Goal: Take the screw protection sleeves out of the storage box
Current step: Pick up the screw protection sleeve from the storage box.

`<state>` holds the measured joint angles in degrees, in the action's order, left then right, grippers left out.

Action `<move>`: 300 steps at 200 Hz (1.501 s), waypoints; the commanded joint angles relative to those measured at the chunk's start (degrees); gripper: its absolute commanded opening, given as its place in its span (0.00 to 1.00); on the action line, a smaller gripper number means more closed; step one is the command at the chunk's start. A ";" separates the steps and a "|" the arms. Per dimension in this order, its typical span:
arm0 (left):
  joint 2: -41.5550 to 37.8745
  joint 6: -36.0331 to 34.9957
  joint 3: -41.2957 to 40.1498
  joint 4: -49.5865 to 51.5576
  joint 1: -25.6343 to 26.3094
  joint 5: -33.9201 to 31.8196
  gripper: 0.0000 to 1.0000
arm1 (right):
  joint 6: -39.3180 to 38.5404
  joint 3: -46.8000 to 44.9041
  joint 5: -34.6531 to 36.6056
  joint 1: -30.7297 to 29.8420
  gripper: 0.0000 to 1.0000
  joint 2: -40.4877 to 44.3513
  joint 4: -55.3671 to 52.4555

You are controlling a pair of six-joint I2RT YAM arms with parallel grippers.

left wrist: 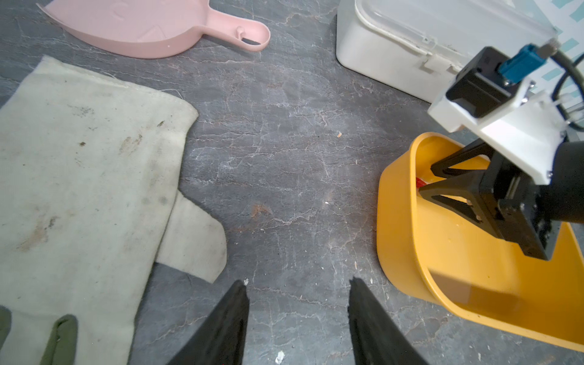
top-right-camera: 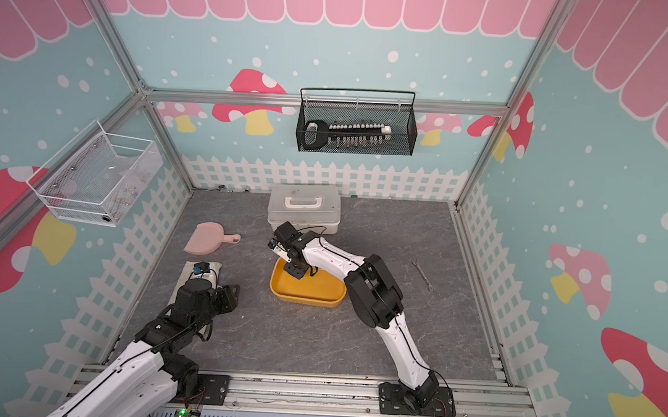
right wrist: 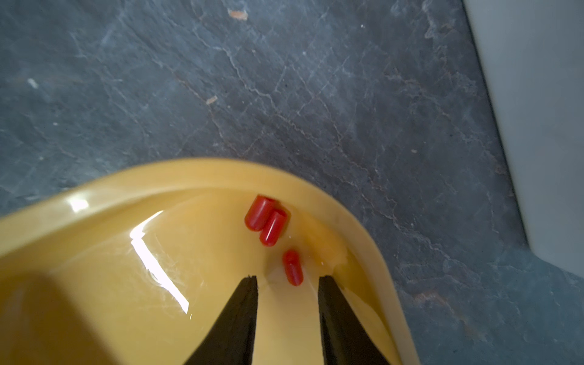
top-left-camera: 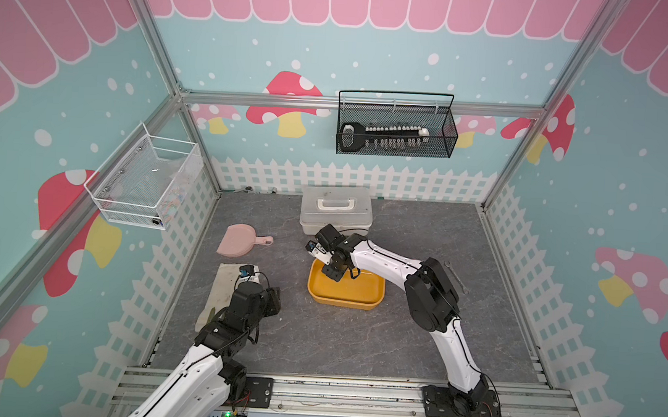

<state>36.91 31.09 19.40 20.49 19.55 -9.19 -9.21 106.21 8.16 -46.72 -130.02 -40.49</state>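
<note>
Left claw [left wrist: 298, 281]: jaws apart, empty, above bare table [left wrist: 284, 158] beside glove [left wrist: 88, 177]. Right claw [right wrist: 289, 278]: jaws apart inside box [right wrist: 189, 177] corner, tips either side of 1 sleeve [right wrist: 293, 268]. Judgement: advance slightly, centre, then pinch gently; it could roll or squirt free. 3 sleeves seen: glossy red, capsule-shaped, 2 touching at the wall.

We see glossy red plastic sleeves [right wrist: 273, 227] in a shiny yellow plastic box [right wrist: 189, 177] on a matt, stone-like tabletop [right wrist: 284, 79].
</note>
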 commanded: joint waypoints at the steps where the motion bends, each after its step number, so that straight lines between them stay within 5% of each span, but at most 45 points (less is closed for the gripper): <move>1: 0.39 -0.76 -0.58 -1.93 -0.39 0.93 0.53 | -0.36 1.34 2.47 -0.17 0.37 -1.27 -0.97; 129: 3.65 -2.26 -0.85 -5.12 -0.38 5.25 0.52 | 2.58 3.76 1.40 -0.14 0.18 -4.59 -2.22; 300: 2.72 -2.83 -1.59 -7.80 -0.30 5.87 0.53 | 12.91 -6.65 -4.84 0.46 0.10 15.56 -1.89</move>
<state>38.26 29.36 17.37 14.39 19.51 -2.74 0.71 102.00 5.08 -46.70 -119.20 -42.02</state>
